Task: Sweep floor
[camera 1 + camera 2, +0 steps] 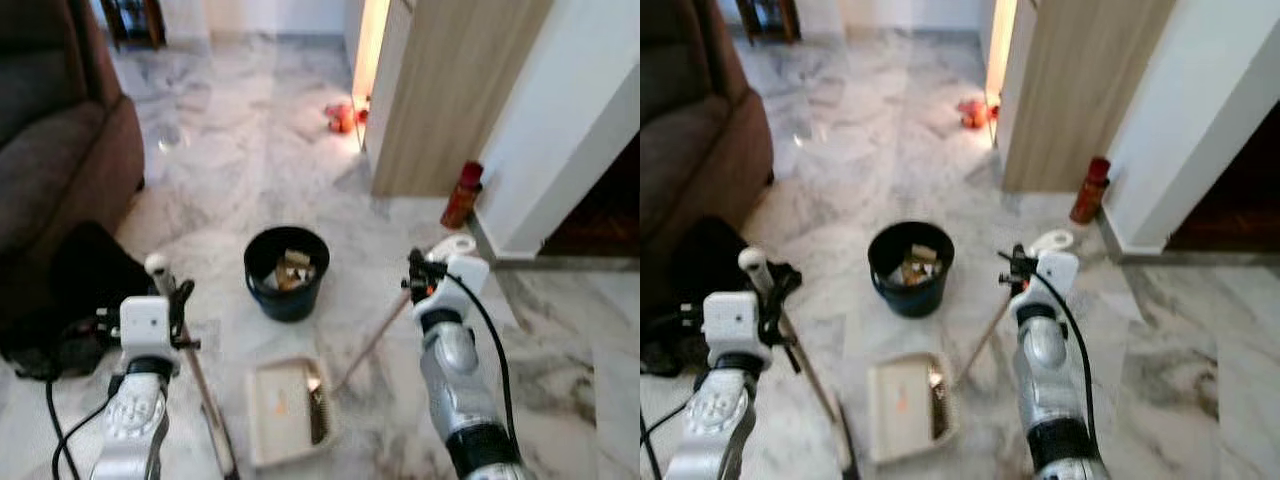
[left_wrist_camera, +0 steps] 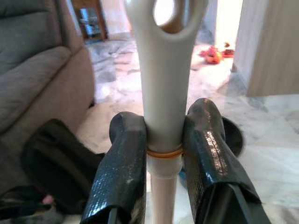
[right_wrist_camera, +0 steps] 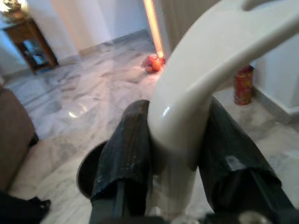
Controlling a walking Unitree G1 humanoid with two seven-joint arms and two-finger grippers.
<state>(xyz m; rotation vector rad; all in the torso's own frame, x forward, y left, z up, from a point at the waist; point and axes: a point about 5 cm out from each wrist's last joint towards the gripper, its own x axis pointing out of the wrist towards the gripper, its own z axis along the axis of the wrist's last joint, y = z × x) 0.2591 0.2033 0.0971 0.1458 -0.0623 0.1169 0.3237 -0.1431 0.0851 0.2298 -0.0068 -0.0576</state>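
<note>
Both claws clamp handles: left claw (image 2: 163,163) the broom (image 1: 205,400), right claw (image 3: 175,154) the dustpan (image 1: 285,410).

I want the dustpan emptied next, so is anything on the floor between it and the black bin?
Nothing visible: bare marble lies between the dustpan and the black bin just beyond it. The right gripper grips the dustpan's handle.

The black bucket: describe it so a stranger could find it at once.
Start at the brown sofa and look across the marble floor toward the wooden door panel. The black bucket stands between them, just beyond the cream dustpan. It is the one round, dark container, with scraps inside.
</note>
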